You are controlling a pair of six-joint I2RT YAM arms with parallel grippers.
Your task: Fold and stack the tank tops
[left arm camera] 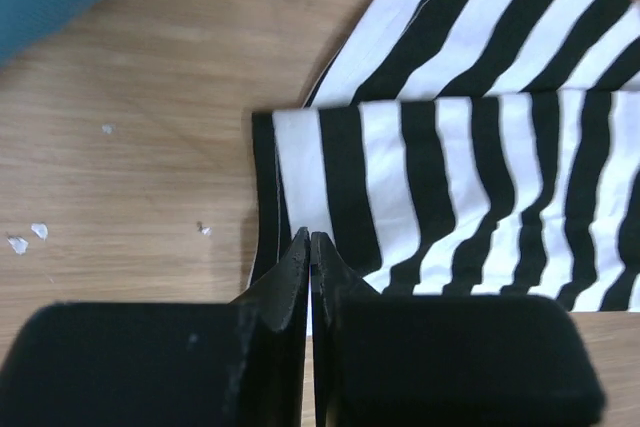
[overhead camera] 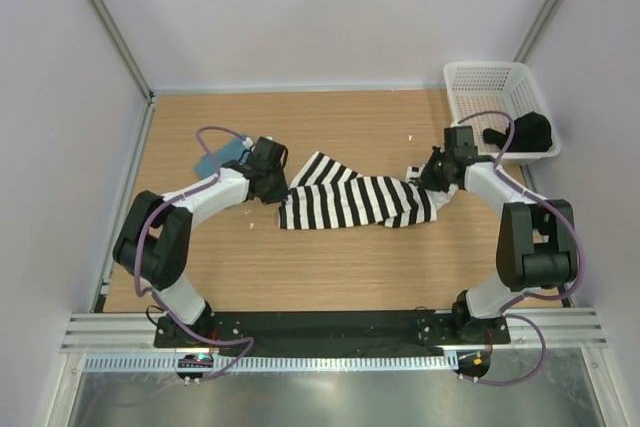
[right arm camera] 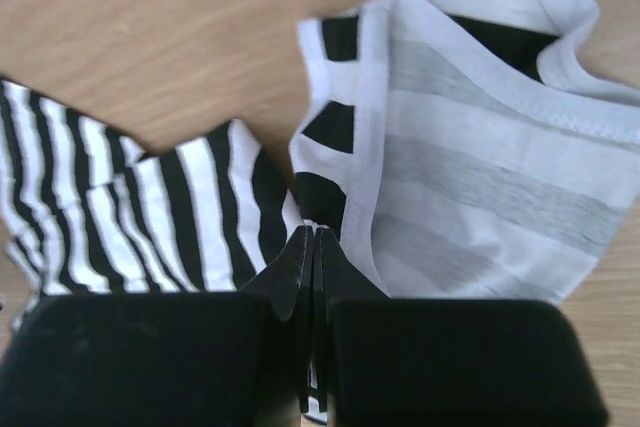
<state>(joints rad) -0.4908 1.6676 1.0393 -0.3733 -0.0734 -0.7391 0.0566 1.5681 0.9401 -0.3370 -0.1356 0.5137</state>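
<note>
The left arm (overhead camera: 205, 197) and right arm (overhead camera: 485, 182) wear white shells, black joints and looping purple cables (overhead camera: 213, 129). The left hand (left arm camera: 309, 245) and right hand (right arm camera: 311, 239) have blocky matte-black fingers (left arm camera: 150, 367).

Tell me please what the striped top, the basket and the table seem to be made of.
Striped top: soft matt knit cloth, probably cotton jersey; it folds limply and shows a stitched hem.
Basket: white plastic, it seems; stiff moulded open mesh walls.
Table: wood-look surface, smooth and matt, likely laminate or veneer; the grain is even.
</note>
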